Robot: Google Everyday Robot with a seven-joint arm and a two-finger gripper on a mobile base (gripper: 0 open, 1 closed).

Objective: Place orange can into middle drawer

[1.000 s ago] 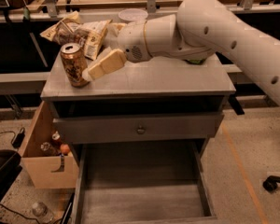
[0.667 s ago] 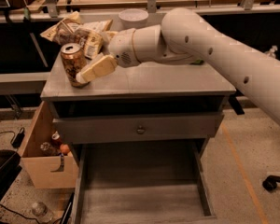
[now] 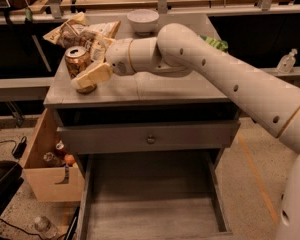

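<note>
Gripper point(image 3: 85, 76): open about the orange can point(image 3: 78, 59), the near finger point(image 3: 92, 77) laid across its lower front | Orange can: standing upright at the left front of the cabinet top point(image 3: 155, 89), beside crumpled snack bags point(image 3: 77, 32) | Middle drawer point(image 3: 150, 209): pulled open below the knobbed drawer front point(image 3: 150, 137).

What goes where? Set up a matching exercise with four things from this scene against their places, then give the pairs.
1 orange can
2 white bowl
3 middle drawer
4 pincer

A pulled open, low down
B back edge of the cabinet top
C right beside the can
D left part of the top

Pairs: 1-D, 2-B, 3-A, 4-C
</note>
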